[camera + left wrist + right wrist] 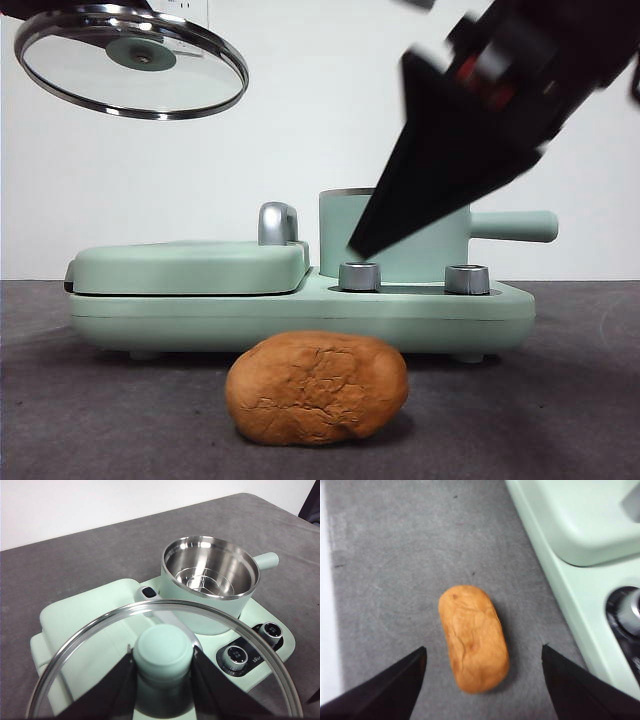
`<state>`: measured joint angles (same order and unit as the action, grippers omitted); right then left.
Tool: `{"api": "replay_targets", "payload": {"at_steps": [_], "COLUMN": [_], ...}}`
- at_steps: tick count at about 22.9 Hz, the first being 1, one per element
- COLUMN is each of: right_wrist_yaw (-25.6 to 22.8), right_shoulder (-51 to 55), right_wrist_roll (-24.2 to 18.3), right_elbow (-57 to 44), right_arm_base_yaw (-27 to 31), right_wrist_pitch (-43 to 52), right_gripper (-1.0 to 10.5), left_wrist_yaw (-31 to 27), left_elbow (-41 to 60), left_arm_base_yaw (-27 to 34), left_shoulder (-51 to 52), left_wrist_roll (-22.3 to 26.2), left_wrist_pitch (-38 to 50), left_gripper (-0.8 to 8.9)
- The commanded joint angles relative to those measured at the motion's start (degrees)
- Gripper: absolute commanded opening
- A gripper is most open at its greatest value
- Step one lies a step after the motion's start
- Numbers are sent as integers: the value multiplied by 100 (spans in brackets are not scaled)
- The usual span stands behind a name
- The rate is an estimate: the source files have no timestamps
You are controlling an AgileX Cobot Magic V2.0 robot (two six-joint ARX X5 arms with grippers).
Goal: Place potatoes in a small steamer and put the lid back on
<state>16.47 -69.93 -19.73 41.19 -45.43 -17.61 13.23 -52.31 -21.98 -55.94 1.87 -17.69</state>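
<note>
Left gripper (162, 667): black jaws clamped on the mint-green knob of the lid (131, 62), a clear glass disc with a shiny steel rim, held high in the air.
Right gripper (482, 680): black wedge-shaped jaws spread wide, gripping nothing, above the potato (473, 638).
Potato: oval, orange-brown, cracked rough skin; lies on the grey table (560, 420) just before the mint-green cooker base (300, 320).
Small steamer (209, 582): uncovered mint cylinder, polished steel inside, straight side handle.

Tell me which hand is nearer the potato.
Right. The right hand hangs open just above the potato, jaws either side; the left hand holds the lid high above the cooker.
</note>
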Motion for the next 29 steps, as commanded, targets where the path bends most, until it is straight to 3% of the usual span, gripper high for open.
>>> {"api": "replay_targets", "payload": {"at_steps": [1,14,19,22,26,29], "right_wrist_yaw": [22,313,299,306,249,-295], "right_shoulder": [-361,-1504,-1508,-1475,-992,-555], "right_wrist_roll": [-44,153,431,723,1174,1648], "right_elbow": [105,105,105,116,463,1193], "right_arm_base_yaw": [-101,-160,-208,-208,-195,-160], "right_wrist_pitch": [247,557,557,546,-275,-1467], "right_gripper": [366,365,206,201,201,201], "left_wrist_yaw": [4,4,2,2,2,2], "left_elbow": [-76,-76,-76,-76,-76,-76], "left_arm_base_yaw": [-11,-11,-11,-11,-11,-11], "left_shoulder": [22,22,22,22,22,22], "left_wrist_roll": [11,92,92,92,111,153], "left_wrist_pitch": [151,52,52,50,50,50], "left_gripper": [13,13,13,13,13,13]}}
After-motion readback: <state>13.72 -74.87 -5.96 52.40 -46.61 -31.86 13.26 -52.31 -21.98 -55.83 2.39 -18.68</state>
